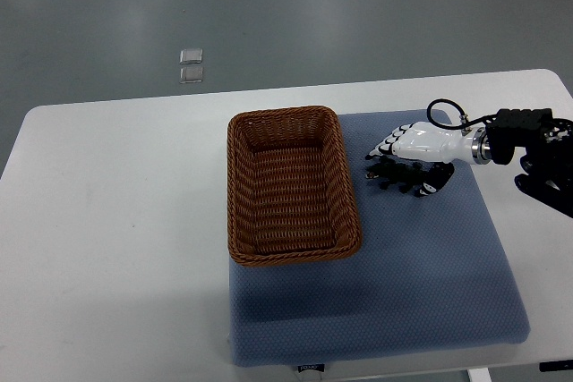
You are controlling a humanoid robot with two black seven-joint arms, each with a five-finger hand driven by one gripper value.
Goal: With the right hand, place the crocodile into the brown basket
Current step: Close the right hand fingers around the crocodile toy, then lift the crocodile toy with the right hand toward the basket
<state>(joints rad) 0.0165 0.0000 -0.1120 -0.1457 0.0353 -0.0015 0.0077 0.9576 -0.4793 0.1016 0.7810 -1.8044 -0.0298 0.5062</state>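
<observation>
From above, a white surface (107,203) stands on a grey floor (89,24), with a blue mat (403,284) covering its right part. The dark crocodile shows beneath the right hand (414,160). That hand is low over the mat, just right of the basket (237,194). Whether its fingers grip anything, I cannot tell. The brown wicker basket sits at the mat's left edge. Two small clear squares (191,66) lie on the floor beyond the surface.

Even, cool overhead light, soft shadow under the basket (293,187) toward the near side, mild glare on the bench (116,221), sharp focus throughout
</observation>
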